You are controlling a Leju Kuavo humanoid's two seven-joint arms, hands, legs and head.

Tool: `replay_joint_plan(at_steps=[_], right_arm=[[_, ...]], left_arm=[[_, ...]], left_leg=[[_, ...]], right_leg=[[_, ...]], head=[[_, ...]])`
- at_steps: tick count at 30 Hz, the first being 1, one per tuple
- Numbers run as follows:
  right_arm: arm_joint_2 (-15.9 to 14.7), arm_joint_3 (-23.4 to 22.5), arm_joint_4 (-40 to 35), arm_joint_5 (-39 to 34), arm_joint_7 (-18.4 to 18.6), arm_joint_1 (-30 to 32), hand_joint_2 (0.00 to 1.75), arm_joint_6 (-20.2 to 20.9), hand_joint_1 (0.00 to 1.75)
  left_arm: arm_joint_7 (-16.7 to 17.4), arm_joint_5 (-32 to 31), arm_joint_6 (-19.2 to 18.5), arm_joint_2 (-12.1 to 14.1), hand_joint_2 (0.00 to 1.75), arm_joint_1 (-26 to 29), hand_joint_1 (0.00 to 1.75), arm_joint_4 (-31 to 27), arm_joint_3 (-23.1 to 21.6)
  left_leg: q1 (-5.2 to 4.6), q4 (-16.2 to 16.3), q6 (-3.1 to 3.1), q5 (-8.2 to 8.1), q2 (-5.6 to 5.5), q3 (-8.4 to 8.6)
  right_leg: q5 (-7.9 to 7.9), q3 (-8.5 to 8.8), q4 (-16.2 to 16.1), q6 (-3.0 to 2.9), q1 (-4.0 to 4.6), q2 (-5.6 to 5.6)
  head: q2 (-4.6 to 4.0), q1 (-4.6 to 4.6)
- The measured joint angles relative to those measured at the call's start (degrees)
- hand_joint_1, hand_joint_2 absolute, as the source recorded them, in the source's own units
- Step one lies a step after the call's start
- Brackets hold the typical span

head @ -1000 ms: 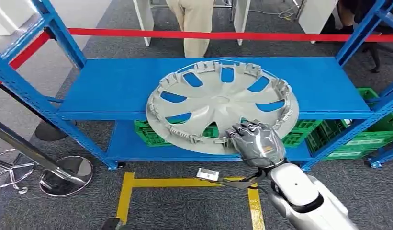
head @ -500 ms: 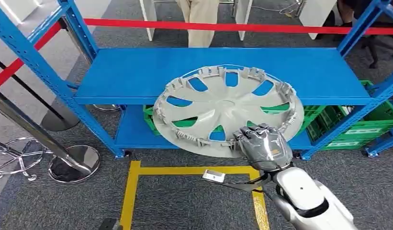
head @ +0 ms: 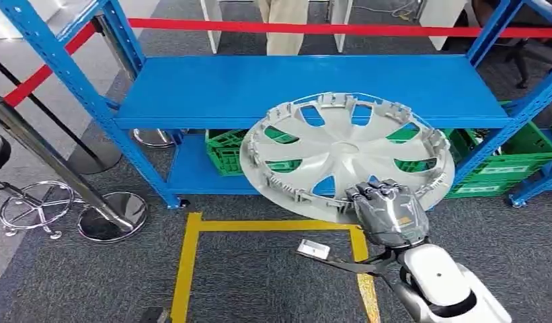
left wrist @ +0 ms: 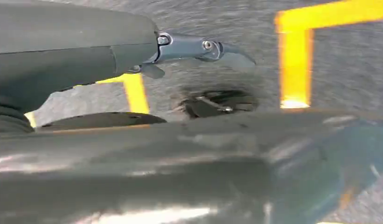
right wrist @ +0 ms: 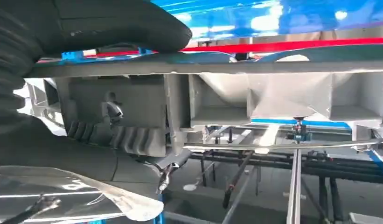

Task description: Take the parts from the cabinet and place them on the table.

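One silver wheel cover [head: 347, 155], its near rim clamped in the right hand [head: 388, 214]; two green crates [head: 229, 149] beyond the fingers, partly hidden; left hand's [left wrist: 198, 46] finger state unclear.

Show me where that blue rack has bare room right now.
The upper blue shelf board is bare from post to post. The lower shelf is free only at its left end; green plastic crates crowd the rest. The round grey wheel cover in the right hand blocks the front right.

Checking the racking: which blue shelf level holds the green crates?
The lower shelf; the green crates sit on it, while the upper shelf is bare.
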Motion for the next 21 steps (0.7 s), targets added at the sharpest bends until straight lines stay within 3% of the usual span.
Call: replay_joint_plan(at_steps=[3,4,5,7,8,9,10,11,12,13,14,15,18,19,21], right_arm=[[0.0,0.1,-0.5,0.0,-0.8,-0.5,1.75,1.0,1.75],[0.0,0.2,-0.6,0.0,-1.0,-0.5,1.75,1.1,1.75],[0.0,0.3,-0.6,0.0,-1.1,-0.6,1.75,1.3,1.75],[0.0,0.4,-0.6,0.0,-1.2,-0.8,1.75,1.6,1.75],[0.0,0.4,-0.7,0.0,-1.2,-0.9,1.75,1.6,1.75],[0.0,0.5,-0.7,0.0,-1.2,-0.9,1.75,1.6,1.75],[0.0,0.7,-0.7,-0.1,-1.4,-0.9,1.75,1.6,1.75],[0.0,0.7,-0.7,-0.5,-1.7,-0.9,1.75,1.6,1.75],[0.0,0.7,-0.7,-0.8,-1.7,-1.1,1.75,1.6,1.75],[0.0,0.7,-0.7,-1.0,-1.9,-1.3,1.75,1.6,1.75],[-0.1,0.6,-0.7,-1.1,-2.0,-1.7,1.75,1.6,1.75],[-0.1,0.6,-0.7,-1.2,-2.1,-2.0,1.75,1.6,1.75],[-0.3,0.6,-0.7,-1.4,-2.2,-2.2,1.75,1.5,1.75],[-0.3,0.6,-0.6,-1.4,-2.2,-2.3,1.75,1.5,1.75],[-0.4,0.6,-0.6,-1.4,-2.2,-2.3,1.75,1.6,1.75]], left_arm=[[5.7,7.2,-0.1,0.3,0.00,-0.3,0.00,0.0,4.4],[6.7,9.0,-0.3,0.4,0.00,-0.5,0.00,0.0,6.1],[7.2,10.1,-0.3,0.4,0.00,-0.6,0.00,0.0,7.5],[7.6,10.5,-0.5,0.5,0.00,-0.7,0.00,0.0,9.2],[7.7,10.7,-0.5,0.5,0.00,-0.8,0.00,0.0,9.9],[7.8,10.7,-0.5,0.5,0.00,-0.8,0.00,0.0,10.5],[8.1,11.2,-0.5,0.5,0.00,-0.9,0.00,0.0,11.1],[8.9,12.1,-0.2,0.6,0.00,-1.0,0.00,0.0,11.8],[9.5,12.9,0.0,0.6,0.00,-1.0,0.00,0.0,12.5],[10.0,13.7,0.1,0.6,0.00,-1.0,0.00,0.0,13.3],[10.3,14.3,0.2,0.6,0.00,-1.0,0.00,0.0,14.0],[10.3,14.7,0.2,0.7,0.00,-1.0,0.00,0.0,14.5],[10.5,15.2,0.2,0.8,0.00,-1.2,0.00,0.0,15.7],[10.6,15.3,0.2,1.1,0.00,-1.1,0.00,-0.1,16.1],[10.7,15.3,0.2,1.1,0.00,-1.1,0.00,-0.1,16.7]], left_leg=[[-0.45,-0.1,1.53,1.49,0.06,-1.22],[-0.19,-0.4,2.19,2.36,0.44,-1.89],[-0.26,-0.5,2.74,3.06,0.41,-2.65],[-0.43,-0.4,3.05,4.48,0.40,-4.46],[-0.55,-0.4,3.11,5.26,0.40,-5.55],[-0.65,-0.3,3.11,6.04,0.41,-6.42],[-0.76,-0.3,3.06,6.76,0.40,-7.36],[-0.83,-0.2,2.94,7.48,0.40,-8.37],[-0.88,-0.1,2.80,8.03,0.40,-9.14],[-0.89,0.1,2.59,8.55,0.39,-9.77],[-1.06,0.4,2.29,8.96,0.39,-10.27],[-1.24,0.8,2.01,9.48,0.43,-10.66],[-1.07,0.4,1.02,11.35,0.37,-11.23],[-0.87,0.6,0.76,11.03,0.30,-11.69],[-0.66,5.2,-0.03,3.60,0.26,-12.65]], right_leg=[[1.74,-0.22,-0.7,1.34,-0.35,-0.01],[0.47,-0.60,-0.2,1.47,-0.65,0.23],[-2.99,-1.59,1.5,1.58,-0.59,0.37],[-10.01,-3.47,9.3,1.74,-0.52,0.61],[-12.20,-4.12,13.5,1.78,-0.42,0.64],[-12.14,-4.19,16.5,1.77,-0.35,0.64],[-10.31,-3.40,17.3,1.68,-0.35,0.64],[-7.42,-1.47,15.9,1.57,-0.33,0.64],[-5.32,1.31,12.8,1.35,-0.31,0.64],[-4.77,4.90,7.9,1.07,-0.26,0.65],[-6.42,9.17,2.1,0.76,-0.14,0.71],[-8.24,12.39,-3.1,0.61,0.02,0.75],[-7.97,10.65,-3.0,-0.31,0.29,0.72],[-7.30,10.16,-3.2,-0.92,-0.21,0.37],[-5.97,8.80,-3.1,-1.82,-0.05,0.20]], head=[[0.00,-0.09],[0.00,-0.11],[0.00,0.11],[0.00,0.37],[0.00,0.33],[0.00,0.37],[0.00,0.35],[0.00,0.33],[0.00,0.37],[0.00,0.35],[0.00,0.37],[0.00,0.20],[0.00,0.22],[0.00,0.46],[0.00,-0.02]])
